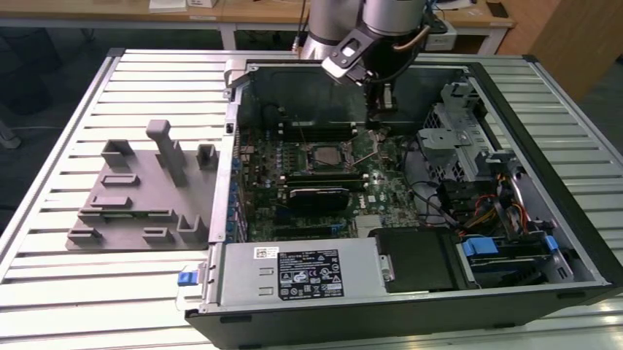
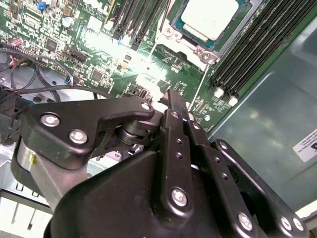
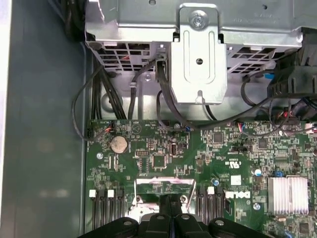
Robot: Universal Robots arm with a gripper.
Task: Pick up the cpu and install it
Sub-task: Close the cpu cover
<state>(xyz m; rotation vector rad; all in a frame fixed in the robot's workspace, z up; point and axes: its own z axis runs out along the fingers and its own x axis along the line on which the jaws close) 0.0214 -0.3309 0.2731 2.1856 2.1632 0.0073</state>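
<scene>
The cpu [image 2: 208, 17] sits in the socket [image 2: 195, 48] (silver top up). Just beside the socket hangs the gripper [image 2: 172, 96], pinched closed on nothing.

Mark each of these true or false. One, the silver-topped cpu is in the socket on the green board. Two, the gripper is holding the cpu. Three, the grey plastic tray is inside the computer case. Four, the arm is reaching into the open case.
1. The small square silver-topped cpu lies in the socket on the green motherboard. True.
2. The gripper holds the cpu. False: the cpu lies in the socket, apart from the gripper, which hangs over the board beside it.
3. The grey plastic tray is inside the black computer case. False: it rests on the slatted metal table, at the exterior view's left of the case.
4. The arm reaches down into the open case. True.
</scene>
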